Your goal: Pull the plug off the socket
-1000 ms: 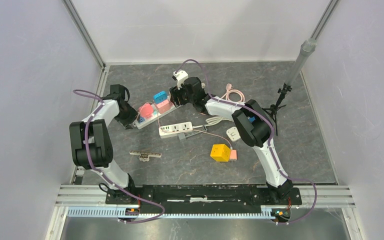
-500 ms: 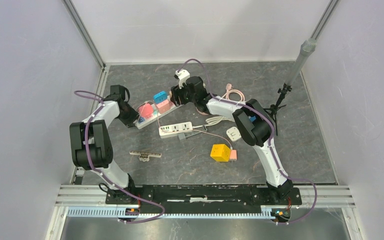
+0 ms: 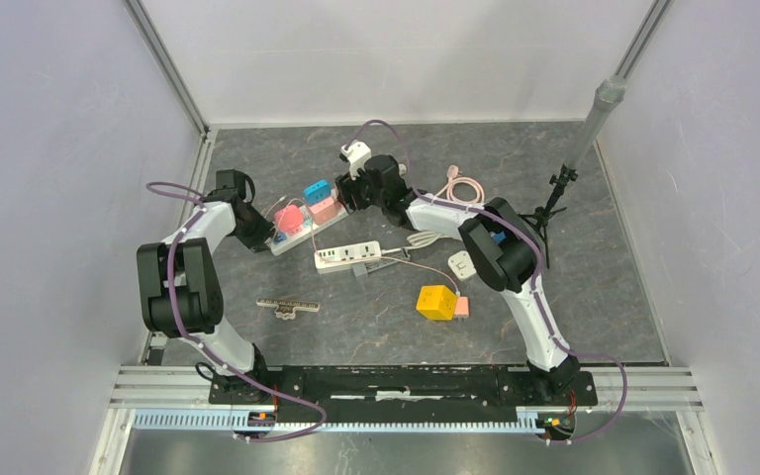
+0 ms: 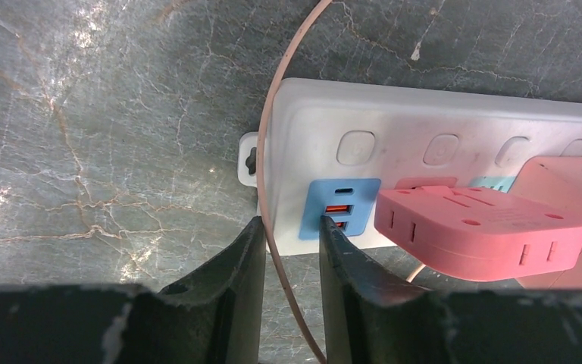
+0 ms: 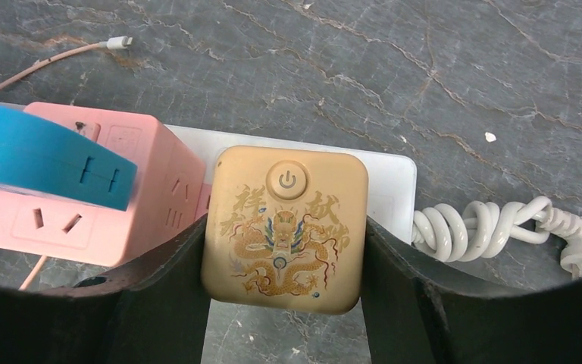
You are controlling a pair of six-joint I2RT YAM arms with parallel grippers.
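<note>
on the white strip (image 5: 390,178), right jaws clamp the gold dragon plug (image 5: 284,227); left jaws slightly apart.

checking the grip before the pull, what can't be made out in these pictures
- right wrist view: pins of the gold plug, hidden under its own body
- left wrist view: whether the left gripper pinches the pink cable between its fingers; contact too fine to tell
- top view: the gold plug itself, covered by the right gripper
- right wrist view: most of the blue plug, cut off by the left edge
</note>
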